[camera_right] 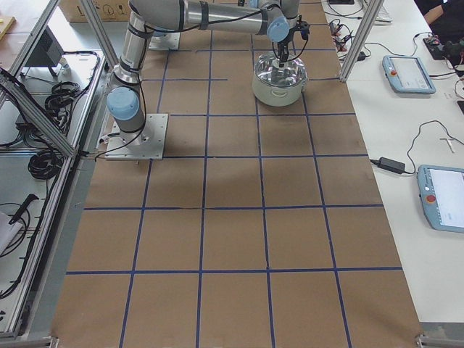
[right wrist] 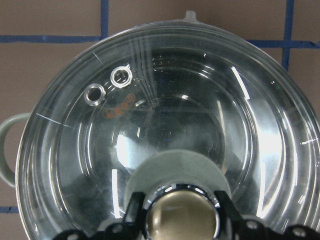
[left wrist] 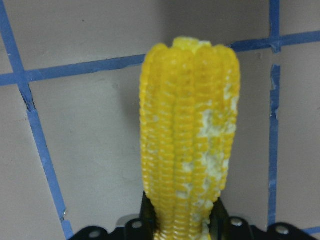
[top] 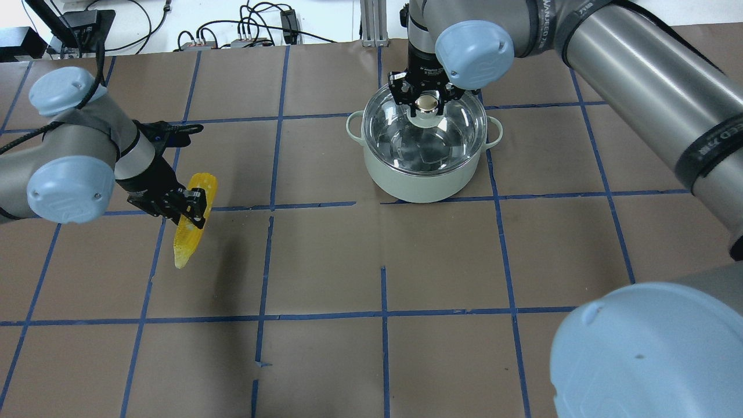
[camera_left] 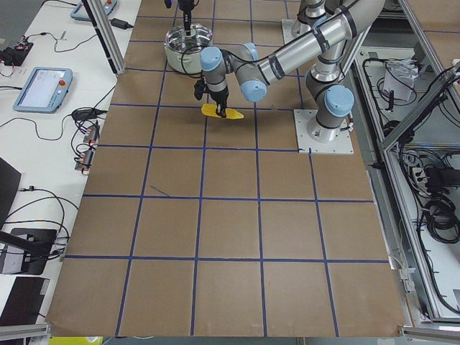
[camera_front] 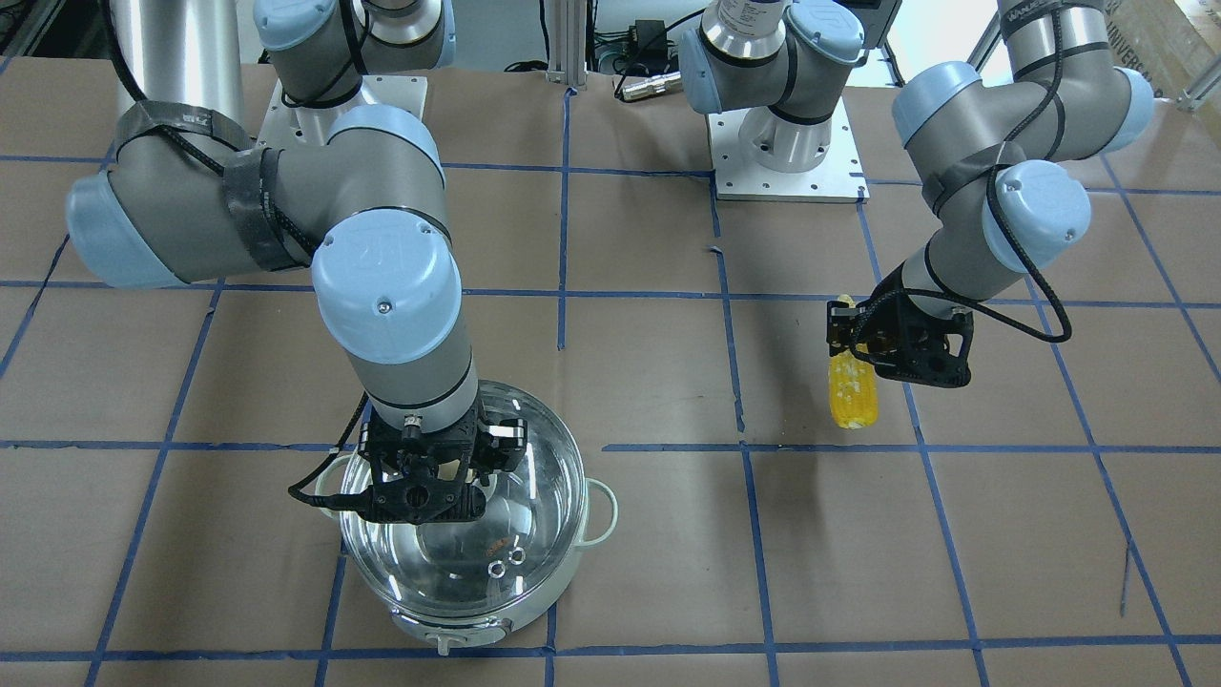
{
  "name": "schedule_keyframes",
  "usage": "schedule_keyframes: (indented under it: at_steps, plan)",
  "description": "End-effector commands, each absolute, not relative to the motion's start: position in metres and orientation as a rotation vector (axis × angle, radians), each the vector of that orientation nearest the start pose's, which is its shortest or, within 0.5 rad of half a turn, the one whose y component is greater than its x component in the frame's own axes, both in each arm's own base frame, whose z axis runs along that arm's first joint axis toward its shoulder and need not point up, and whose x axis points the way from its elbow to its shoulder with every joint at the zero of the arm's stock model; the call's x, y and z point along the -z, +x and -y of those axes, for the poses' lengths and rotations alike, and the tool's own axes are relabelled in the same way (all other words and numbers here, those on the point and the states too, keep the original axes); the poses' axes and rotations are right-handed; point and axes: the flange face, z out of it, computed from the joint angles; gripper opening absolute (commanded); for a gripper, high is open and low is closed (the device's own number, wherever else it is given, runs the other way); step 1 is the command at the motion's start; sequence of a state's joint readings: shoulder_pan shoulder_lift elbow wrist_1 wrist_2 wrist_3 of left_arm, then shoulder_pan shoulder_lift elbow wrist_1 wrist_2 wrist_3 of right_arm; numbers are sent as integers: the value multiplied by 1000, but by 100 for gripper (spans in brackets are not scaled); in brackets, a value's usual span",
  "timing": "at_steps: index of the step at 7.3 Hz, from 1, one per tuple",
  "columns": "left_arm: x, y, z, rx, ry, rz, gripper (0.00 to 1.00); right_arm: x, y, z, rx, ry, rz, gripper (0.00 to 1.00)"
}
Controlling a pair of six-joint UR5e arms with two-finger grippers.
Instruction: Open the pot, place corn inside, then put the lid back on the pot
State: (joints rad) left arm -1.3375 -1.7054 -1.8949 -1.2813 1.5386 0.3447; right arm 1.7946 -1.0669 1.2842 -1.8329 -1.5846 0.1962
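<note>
Pot [top: 424, 180] sits on brown table [top: 325, 261] gridded with blue tape [top: 383, 325].

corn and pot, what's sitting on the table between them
Nothing. In the overhead view, only bare brown paper and blue tape lines lie between the corn and the pot.

Bright, even overhead light casts a soft shadow on the counter [top: 325, 261] beside the corn [top: 187, 241]. White glare streaks cross the glass lid [right wrist: 250, 100]. Both wrist views are slightly soft.
</note>
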Motion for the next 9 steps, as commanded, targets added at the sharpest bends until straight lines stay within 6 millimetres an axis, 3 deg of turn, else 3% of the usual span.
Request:
schedule_keyframes:
  at_steps: [1,2,5,6,8,9]
  plan:
    - [-365,-48,537,-249,141,-3195,8,-379,284,651,94,-40,-3141,24]
    - [-397,-68,551,-199,196,-3190,8,-401,283,654,95,-38,-3143,24]
    - [-424,-160,573,-94,171,-3265,8,-484,267,655,116,-20,-3148,24]
    - [-428,-191,580,-69,140,-3304,8,-510,258,654,157,-8,-3175,24]
    - [-416,-257,599,-46,96,-3308,8,-535,250,632,118,-8,-3211,20]
    - [-411,-279,611,-41,130,-3307,8,-552,247,619,126,-10,-3216,20]
